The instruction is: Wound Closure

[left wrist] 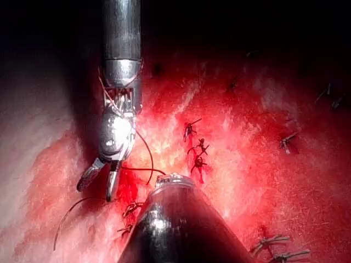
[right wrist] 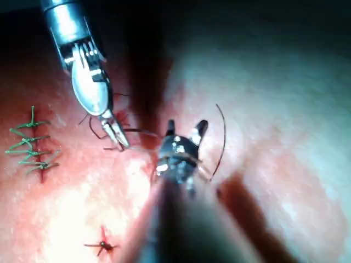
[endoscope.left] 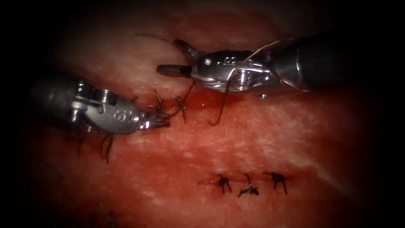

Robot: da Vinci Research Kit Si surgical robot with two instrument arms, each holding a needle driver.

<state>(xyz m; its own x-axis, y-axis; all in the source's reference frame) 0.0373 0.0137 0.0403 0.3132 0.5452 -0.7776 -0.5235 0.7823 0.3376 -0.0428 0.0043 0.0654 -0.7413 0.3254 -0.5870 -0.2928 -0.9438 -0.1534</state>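
Left tool (endoscope.left: 162, 120): it comes in from the endoscope view's left, its jaws pressed together on a strand of thread (endoscope.left: 179, 110) just at the knots beside the cut. In the right wrist view the same tool (right wrist: 118, 137) has its tips closed at the tissue surface.
Right tool (endoscope.left: 175, 57): it comes in from the right, jaws spread wide apart with nothing between them; one jaw points up and left, the other lies level toward the left. In the left wrist view this tool (left wrist: 98, 183) hangs over the wet patch with both jaws parted.
Loose thread end: a thin dark curve hanging below the right tool's wrist, its lower end hooking toward the tissue just right of the left tool's tips. Neither tool holds it.
Thread: a pale strand drapes over the right tool's wrist and shaft; a dark strand runs from below the right tool's jaws down to the left tool's tips.
Tissue (endoscope.left: 270, 139): pork belly, with red fluid (endoscope.left: 202, 101) pooled between the two tools.
Knots by the left tool's tips (endoscope.left: 168, 102): dark cut ends standing up from the cut.
Finished stitches (endoscope.left: 249, 183): three dark knots in a row, well below the right tool.
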